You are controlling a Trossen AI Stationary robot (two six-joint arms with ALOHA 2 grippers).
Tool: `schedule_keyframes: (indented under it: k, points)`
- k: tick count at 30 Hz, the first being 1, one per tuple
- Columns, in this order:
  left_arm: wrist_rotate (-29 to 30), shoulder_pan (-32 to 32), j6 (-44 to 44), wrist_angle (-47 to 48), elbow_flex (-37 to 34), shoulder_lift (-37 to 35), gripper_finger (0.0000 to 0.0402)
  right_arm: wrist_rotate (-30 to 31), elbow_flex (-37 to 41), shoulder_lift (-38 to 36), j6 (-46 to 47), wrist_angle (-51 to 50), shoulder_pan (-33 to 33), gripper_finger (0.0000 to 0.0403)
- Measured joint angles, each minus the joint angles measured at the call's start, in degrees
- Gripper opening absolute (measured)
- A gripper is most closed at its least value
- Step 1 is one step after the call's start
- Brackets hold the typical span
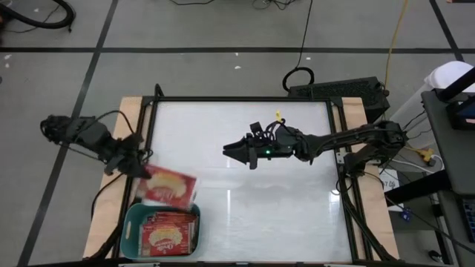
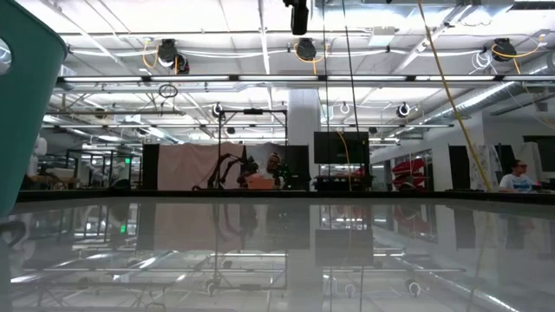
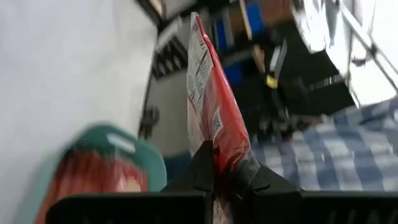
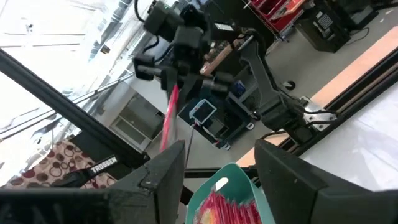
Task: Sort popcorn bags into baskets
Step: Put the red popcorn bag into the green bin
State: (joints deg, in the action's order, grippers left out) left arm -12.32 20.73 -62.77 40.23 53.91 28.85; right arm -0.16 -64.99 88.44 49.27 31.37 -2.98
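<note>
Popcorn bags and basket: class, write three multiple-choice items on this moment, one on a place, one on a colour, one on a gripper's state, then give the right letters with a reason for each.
1. Where does the basket sit in the high view?
A. at the table's near left corner
B. at the table's middle
C. at the far right corner

2. What colour is the basket?
A. yellow
B. teal-green
C. black

3. What is the left gripper doing?
A. hanging open over a bare table
B. shut on a popcorn bag
C. resting inside the basket

Answers:
1 A, the high view shows it at the lower left, under the left arm.
2 B, its rim is teal-green around the red bags.
3 B, the left wrist view shows the fingers pinching the red bag's edge, while the right gripper hangs open above mid-table.
</note>
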Motion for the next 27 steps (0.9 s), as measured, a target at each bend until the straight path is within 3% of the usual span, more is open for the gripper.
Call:
schedule_keyframes:
  k: [3, 12, 23, 27]
  points:
    - [1.05, 5.75, -1.42, 0.61, 0.00, 2.44, 0.0017, 0.03, 0.02, -0.11, -0.57, -0.14, 0.00, 0.0187]
    - [13.82, 22.70, -8.56, 2.33, 0.00, 11.81, 0.0017, -0.03, 0.02, -0.31, -0.58, 0.11, -0.48, 0.0187]
    - [36.45, 42.78, -23.77, 1.67, -0.03, 18.79, 0.0023, -5.90, 0.02, -0.32, -0.69, 0.04, -0.50, 0.0187]
    - [42.09, 48.56, -28.48, 1.69, -0.03, 23.11, 0.0023, -6.08, 0.02, -0.31, -0.93, -0.19, -0.50, 0.0187]
